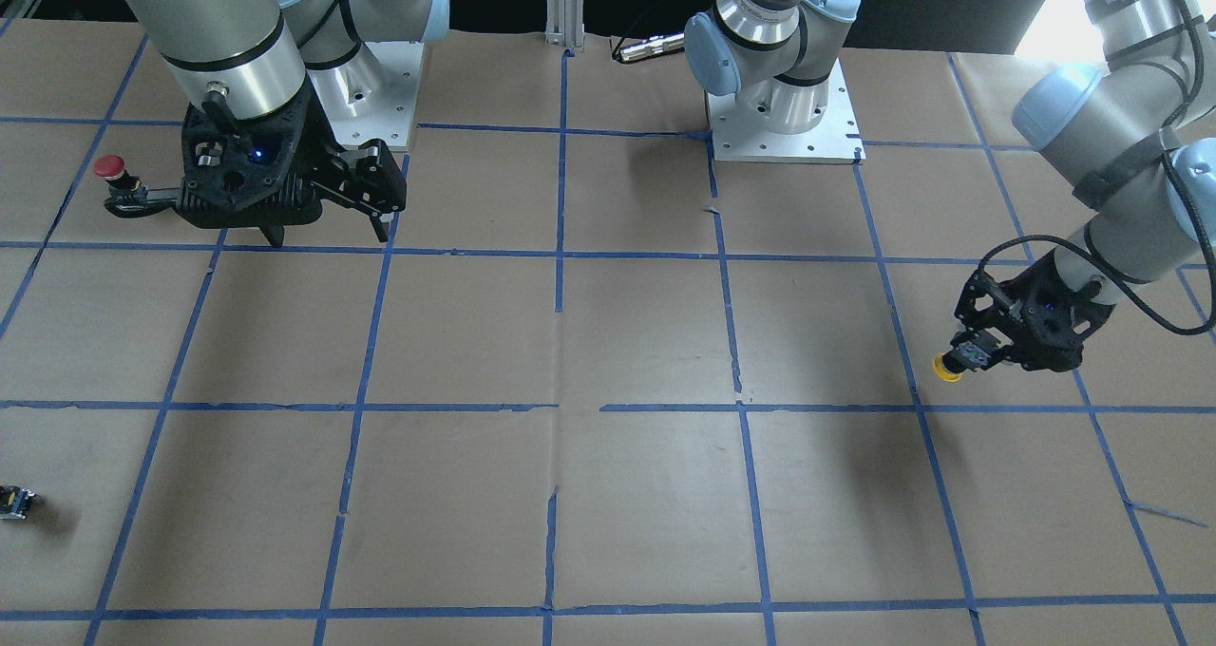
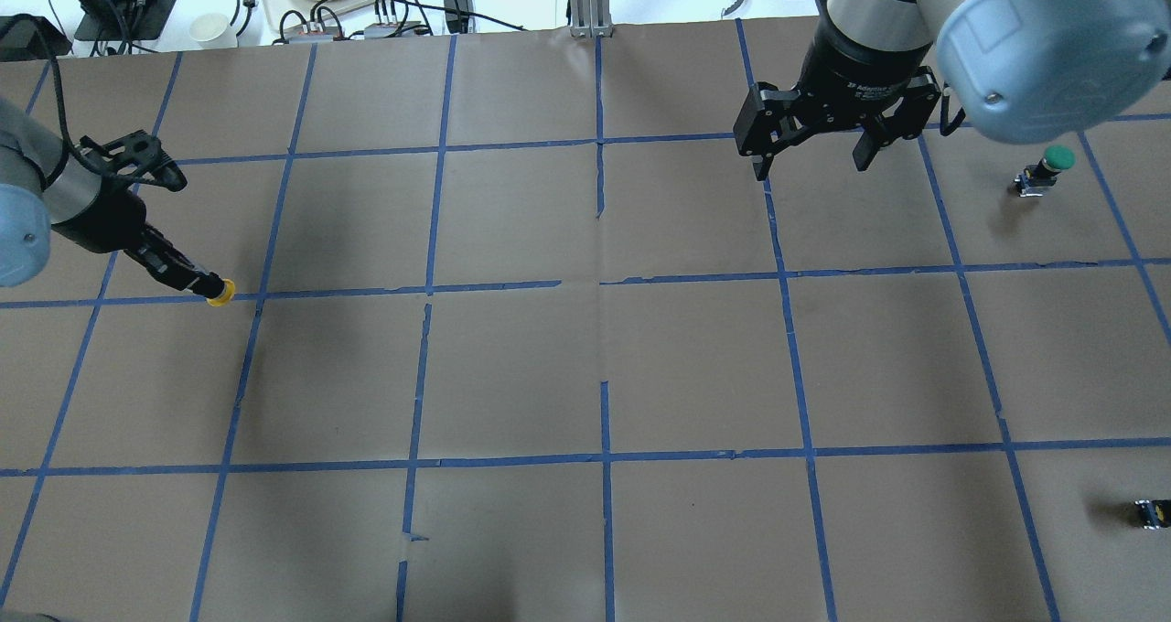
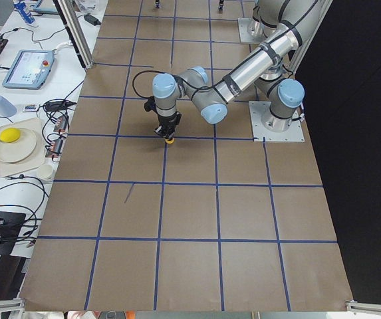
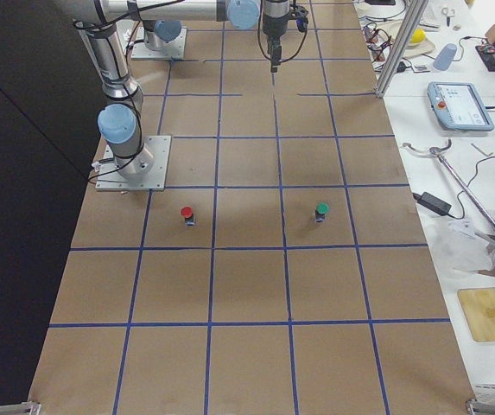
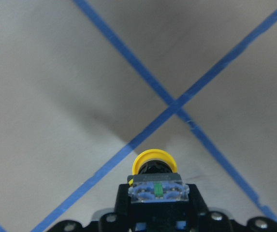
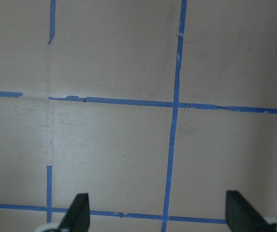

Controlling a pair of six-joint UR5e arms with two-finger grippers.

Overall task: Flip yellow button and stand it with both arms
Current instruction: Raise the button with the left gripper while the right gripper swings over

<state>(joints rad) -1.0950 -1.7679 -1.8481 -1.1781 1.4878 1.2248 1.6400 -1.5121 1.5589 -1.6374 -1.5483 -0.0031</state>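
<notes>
Yellow button [image 1: 946,369] pinched in left claw [image 1: 971,353], cap protruding

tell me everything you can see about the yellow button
The small push-button switch with a round yellow mushroom cap and black neck has a boxy grey-clear body bearing a green spot. The black left gripper is shut on the body, cap pointing away from it toward the paper-covered table beside crossing blue tape lines. The cap is held clear of the table.

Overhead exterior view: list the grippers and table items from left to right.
left gripper, shut on the yellow button → right gripper, open → green-capped button → small black part
</notes>
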